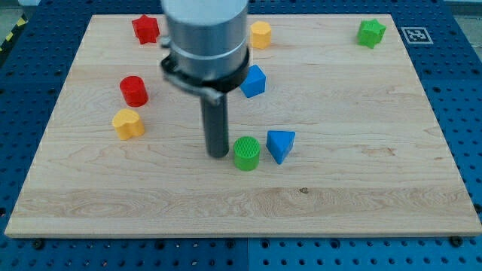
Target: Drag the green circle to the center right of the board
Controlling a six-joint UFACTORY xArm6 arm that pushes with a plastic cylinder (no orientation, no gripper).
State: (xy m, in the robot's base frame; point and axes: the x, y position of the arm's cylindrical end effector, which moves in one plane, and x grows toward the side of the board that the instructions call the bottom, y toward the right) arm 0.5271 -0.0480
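The green circle (246, 153) is a short green cylinder standing a little below the middle of the wooden board (376, 181). My tip (218, 154) rests on the board just left of the green circle, close to it or touching it. A blue triangle block (280, 144) stands right beside the green circle on its right. The arm's grey body (205, 38) hangs over the board's upper middle and hides what lies behind it.
A blue block (254, 81) sits above the green circle. A red cylinder (133, 90) and a yellow block (128, 123) are at the left. A red star (145, 29), a yellow block (260, 35) and a green star (370, 32) lie along the top.
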